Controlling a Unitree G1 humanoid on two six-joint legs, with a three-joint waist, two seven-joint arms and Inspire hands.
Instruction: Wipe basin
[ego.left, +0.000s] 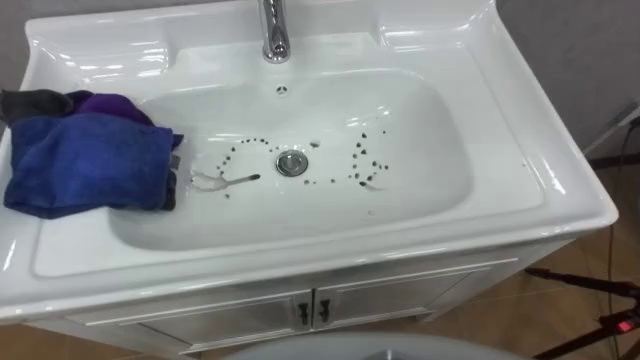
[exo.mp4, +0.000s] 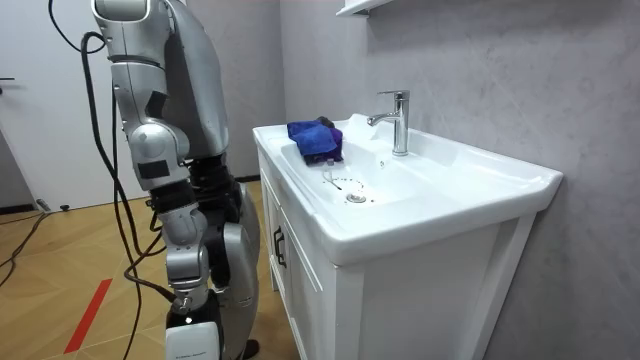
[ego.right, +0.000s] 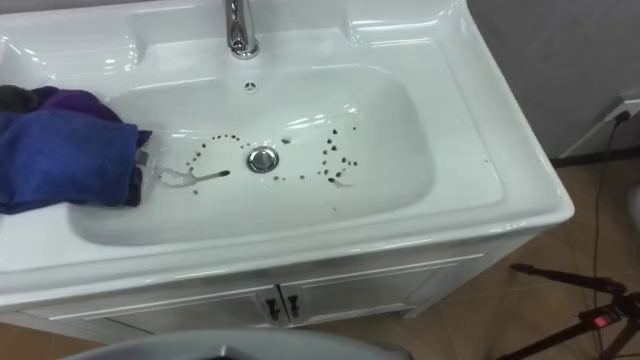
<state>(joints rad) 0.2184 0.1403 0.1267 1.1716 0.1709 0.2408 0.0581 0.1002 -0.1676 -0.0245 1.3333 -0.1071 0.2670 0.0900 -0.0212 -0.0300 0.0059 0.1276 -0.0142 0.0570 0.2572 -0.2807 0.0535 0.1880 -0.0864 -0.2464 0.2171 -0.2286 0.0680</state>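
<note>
Nothing of the wiping looked done: dark specks (ego.left: 358, 178) ringed the drain (ego.left: 290, 162) of the basin (ego.left: 480, 215), the blue cloth (ego.left: 90, 165) lay bunched on its left rim, and the right hand (exo.mp4: 190, 335) hung at the robot's side, open or closed I could not tell.

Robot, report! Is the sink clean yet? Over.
Right hand low at its side. Blue cloth on basin's left rim, unheld. Dark spots ring the drain, unwiped. Nothing blocking.

White basin (ego.left: 520, 150); blue cloth (ego.left: 90, 165) over its left rim; dark specks (ego.left: 362, 172) around the drain (ego.left: 290, 163)
</note>
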